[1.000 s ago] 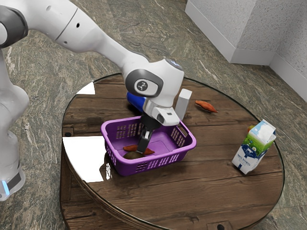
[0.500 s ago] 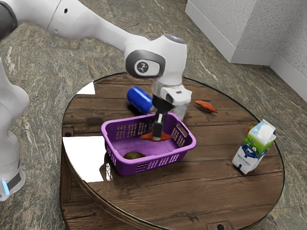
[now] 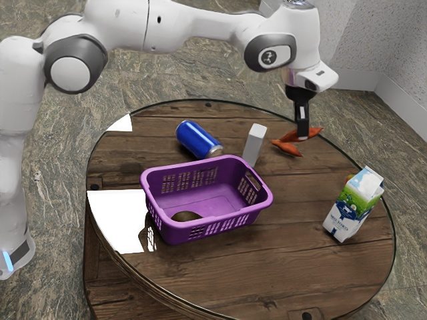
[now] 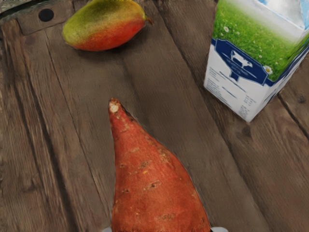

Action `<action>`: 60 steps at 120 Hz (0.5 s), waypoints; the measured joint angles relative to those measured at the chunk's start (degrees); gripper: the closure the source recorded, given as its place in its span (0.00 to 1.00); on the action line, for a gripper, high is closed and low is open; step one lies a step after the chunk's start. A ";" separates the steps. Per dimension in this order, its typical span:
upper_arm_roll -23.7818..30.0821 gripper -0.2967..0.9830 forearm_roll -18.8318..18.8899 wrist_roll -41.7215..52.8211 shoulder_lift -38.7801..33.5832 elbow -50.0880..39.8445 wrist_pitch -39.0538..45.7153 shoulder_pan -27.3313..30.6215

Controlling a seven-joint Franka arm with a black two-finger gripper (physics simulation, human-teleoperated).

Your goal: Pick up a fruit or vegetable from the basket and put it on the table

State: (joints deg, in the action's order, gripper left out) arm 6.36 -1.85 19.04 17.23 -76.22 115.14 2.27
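Sweet potato (image 3: 314, 133) clamped between both fingers of gripper (image 3: 303, 135), over table (image 3: 300, 260) (second tuber (image 3: 289, 149) near it).

Blue metal can (image 3: 197, 139) on its side, silver end toward exterior view's right. Slim pale-grey block (image 3: 254, 145) upright near that end. Orange-red tapered sweet potato (image 3: 291, 151) lying beyond block. Green, white and blue milk carton (image 3: 353, 205) upright; yellow-green and red oval mango (image 4: 104, 26) near it. Grey-brown veined floor (image 3: 53, 120); speckled grey wall (image 3: 403, 47).
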 joint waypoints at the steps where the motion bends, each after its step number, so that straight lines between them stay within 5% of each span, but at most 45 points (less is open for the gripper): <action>1: 0.06 0.67 0.00 0.05 0.22 0.25 0.00 0.06; 19: 0.31 0.40 -0.52 1.78 1.13 1.61 -0.08 1.19; 38: 0.25 0.29 -0.90 3.63 -2.09 1.02 -0.06 1.17; 48: -0.67 0.26 -1.93 1.49 -11.34 -8.55 1.71 0.21; 60: -7.03 0.25 -5.09 -16.70 -25.62 -25.18 0.61 -6.30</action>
State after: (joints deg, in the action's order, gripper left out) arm -0.67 -6.94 2.34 -8.39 -101.40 115.75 -4.03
